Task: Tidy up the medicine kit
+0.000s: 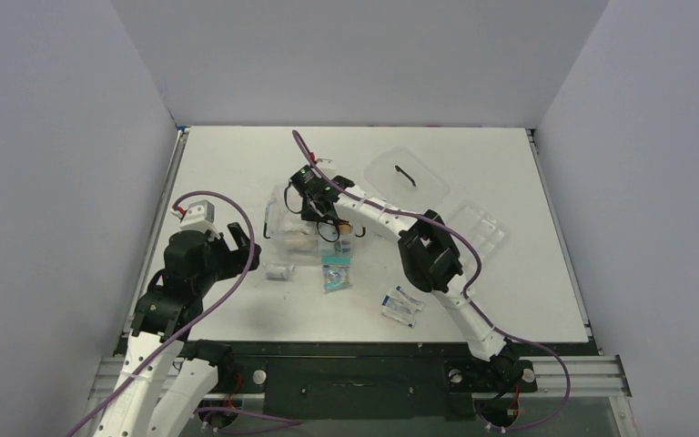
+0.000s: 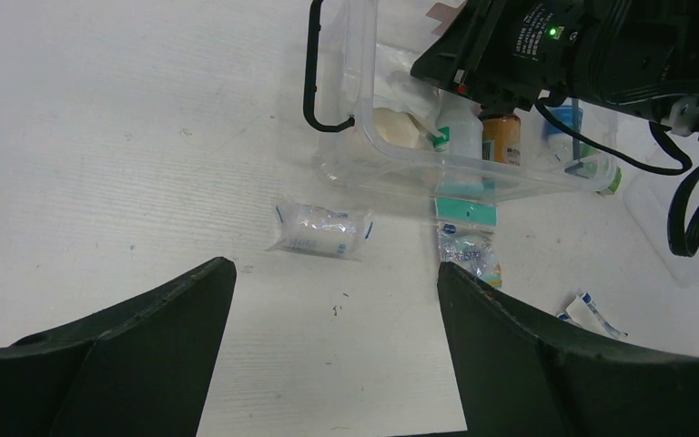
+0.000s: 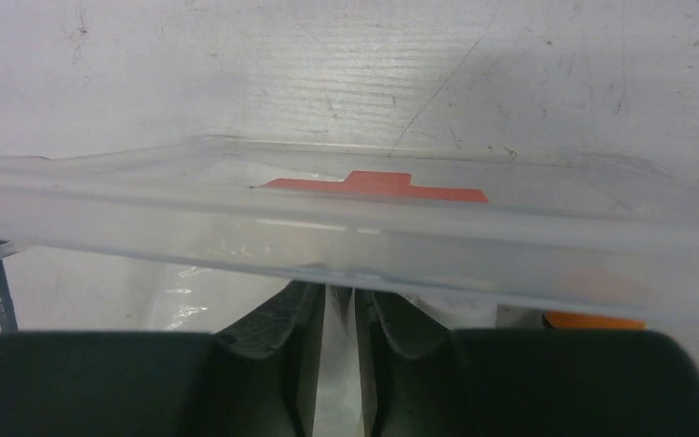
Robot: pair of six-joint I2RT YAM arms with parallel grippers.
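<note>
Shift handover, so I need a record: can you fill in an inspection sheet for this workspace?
Surface: white table, scuffed.
Job's things: medicine kit open, bottles inside; lid and tray set aside.
Clutter: wrapped roll, packet, sachets loose.
Grippers: left gripper open, empty; right gripper nearly shut inside the medicine kit.
Cables: purple cables along the arms.
Surroundings: white walls.

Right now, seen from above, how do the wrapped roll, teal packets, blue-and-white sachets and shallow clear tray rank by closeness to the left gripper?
From the left gripper:
1. wrapped roll, just right of it.
2. teal packets, mid-table.
3. blue-and-white sachets, near edge, right of centre.
4. shallow clear tray, far right.
</note>
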